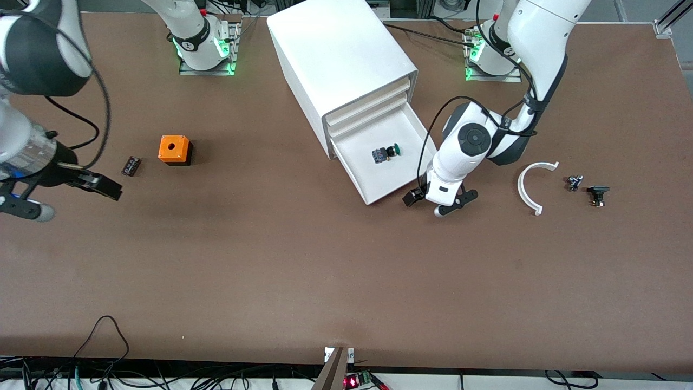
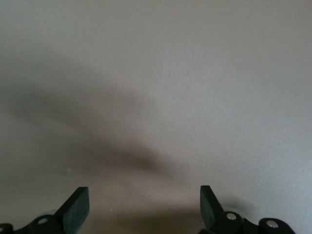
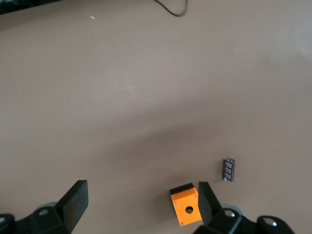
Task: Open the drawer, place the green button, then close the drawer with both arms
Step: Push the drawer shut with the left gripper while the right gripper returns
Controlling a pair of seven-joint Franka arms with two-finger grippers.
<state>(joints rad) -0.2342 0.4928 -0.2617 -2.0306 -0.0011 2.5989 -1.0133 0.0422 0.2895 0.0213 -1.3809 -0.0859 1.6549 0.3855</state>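
Button (image 1: 386, 154) laid in the pulled-out drawer (image 1: 403, 179).
Left gripper (image 1: 439, 203) is held spread beside the drawer front; right gripper (image 1: 65, 195) is held spread at the right arm's table edge.

Drawer (image 1: 387, 179) pulled out, bottommost; green-capped button (image 1: 385, 153) on its side inside.
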